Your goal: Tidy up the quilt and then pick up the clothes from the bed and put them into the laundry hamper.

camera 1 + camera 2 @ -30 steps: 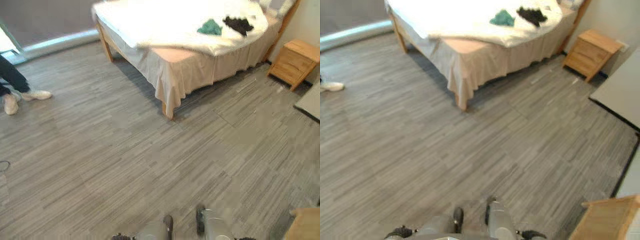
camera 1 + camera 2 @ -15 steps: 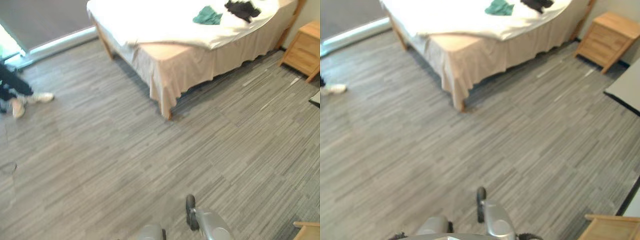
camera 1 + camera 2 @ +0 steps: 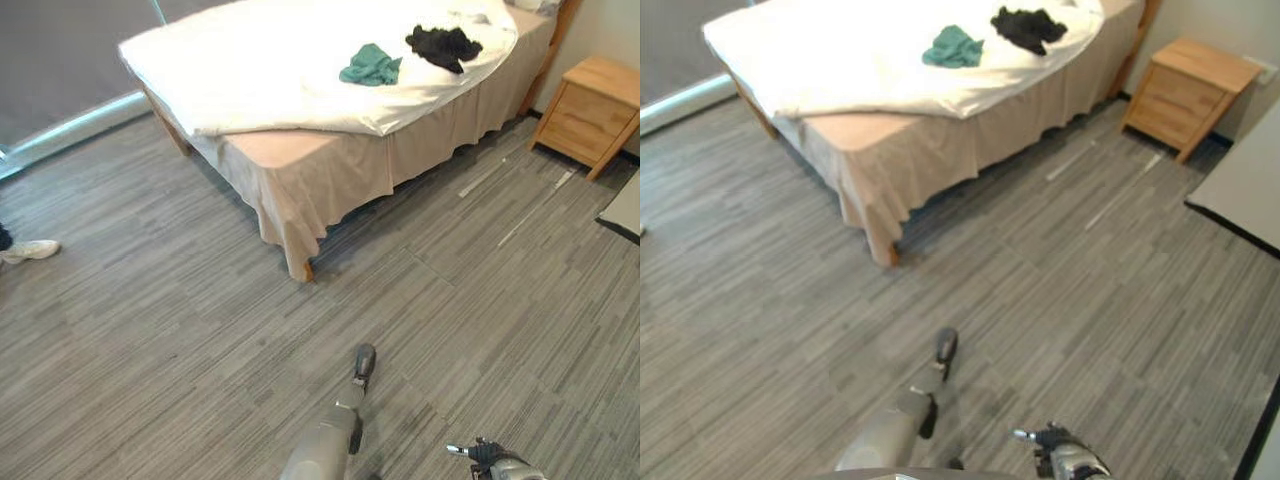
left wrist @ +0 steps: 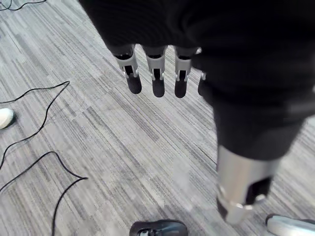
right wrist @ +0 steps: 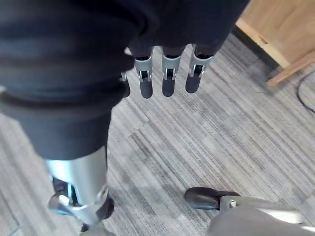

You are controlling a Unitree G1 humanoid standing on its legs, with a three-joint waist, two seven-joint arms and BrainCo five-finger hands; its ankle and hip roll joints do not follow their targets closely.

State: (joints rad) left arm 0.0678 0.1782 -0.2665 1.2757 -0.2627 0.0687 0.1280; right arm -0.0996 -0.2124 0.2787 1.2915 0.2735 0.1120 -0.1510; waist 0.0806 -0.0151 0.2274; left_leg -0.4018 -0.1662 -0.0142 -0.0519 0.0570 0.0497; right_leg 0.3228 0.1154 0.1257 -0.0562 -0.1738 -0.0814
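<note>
A white quilt [image 3: 270, 60] lies rumpled across the bed [image 3: 330, 170], leaving the near corner of the mattress bare. On the quilt sit a green garment [image 3: 371, 65] and, just beyond it, a black garment [image 3: 443, 45]. My left hand [image 4: 157, 78] hangs over the bare floor with straight fingers and holds nothing. My right hand [image 5: 167, 73] hangs the same way, fingers straight and empty. Both hands are well short of the bed.
A wooden nightstand [image 3: 590, 115] stands right of the bed. A grey slab with a dark edge [image 3: 1240, 190] lies at the far right. A person's white shoe [image 3: 30, 250] rests on the floor at the left. Wooden furniture [image 5: 280, 34] stands near my right hand.
The whole picture has shifted, so the camera has moved: the bed now shows more fully. The person at the left has slid out to a single shoe. The clothes lie as before.
</note>
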